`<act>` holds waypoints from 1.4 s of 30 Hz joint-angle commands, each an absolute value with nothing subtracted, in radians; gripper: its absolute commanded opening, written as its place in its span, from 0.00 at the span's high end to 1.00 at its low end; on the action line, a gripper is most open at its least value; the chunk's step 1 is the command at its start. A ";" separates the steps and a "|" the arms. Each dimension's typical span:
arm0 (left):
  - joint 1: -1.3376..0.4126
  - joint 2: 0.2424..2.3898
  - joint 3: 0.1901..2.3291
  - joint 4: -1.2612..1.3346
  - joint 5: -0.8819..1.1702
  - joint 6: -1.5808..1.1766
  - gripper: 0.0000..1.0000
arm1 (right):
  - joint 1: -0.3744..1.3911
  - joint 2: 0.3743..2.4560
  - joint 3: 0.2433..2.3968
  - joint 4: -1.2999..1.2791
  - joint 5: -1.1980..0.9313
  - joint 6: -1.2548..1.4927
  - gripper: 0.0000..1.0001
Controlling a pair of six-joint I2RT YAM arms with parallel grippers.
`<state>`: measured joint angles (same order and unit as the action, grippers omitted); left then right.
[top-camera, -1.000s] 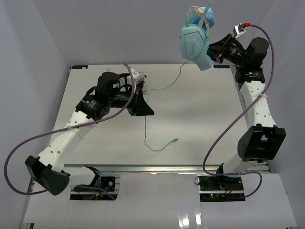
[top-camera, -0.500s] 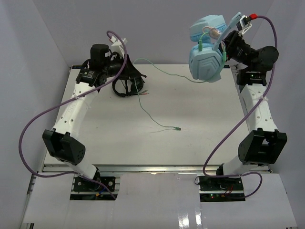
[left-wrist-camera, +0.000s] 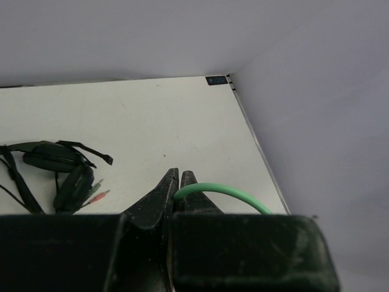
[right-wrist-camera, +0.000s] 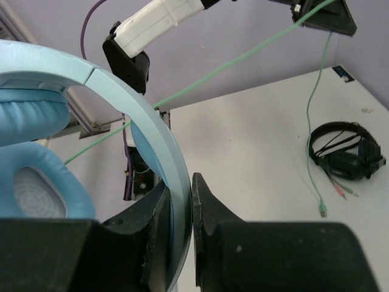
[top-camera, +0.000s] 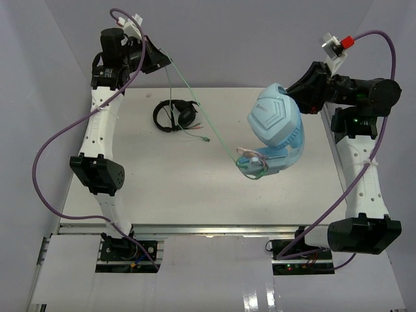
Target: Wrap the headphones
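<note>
Left gripper (left-wrist-camera: 177, 180) pinches cable (top-camera: 195, 107); right gripper (right-wrist-camera: 180, 185) clamps headphones (top-camera: 276, 123) band; black headphones (top-camera: 175, 116) on table (top-camera: 162, 175)

A robotics lab cell: a white table (top-camera: 195, 195) boxed by plain walls (top-camera: 221, 39), fronted by an aluminium rail (top-camera: 214, 229).

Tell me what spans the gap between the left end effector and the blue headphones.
The thin green cable, stretched taut from the left end effector to the headphones; the top view shows it.
</note>
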<state>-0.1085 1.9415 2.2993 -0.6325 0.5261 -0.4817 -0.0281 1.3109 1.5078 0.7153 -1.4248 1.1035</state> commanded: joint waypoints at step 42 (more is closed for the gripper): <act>-0.430 1.913 2.073 -0.598 0.737 -0.480 1.00 | 0.315 1.366 1.428 0.886 -1.207 1.208 0.92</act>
<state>-0.4309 1.9016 2.0230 -0.5828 0.7558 -0.4964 0.2763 1.3936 1.4158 0.8422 -1.2025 1.1755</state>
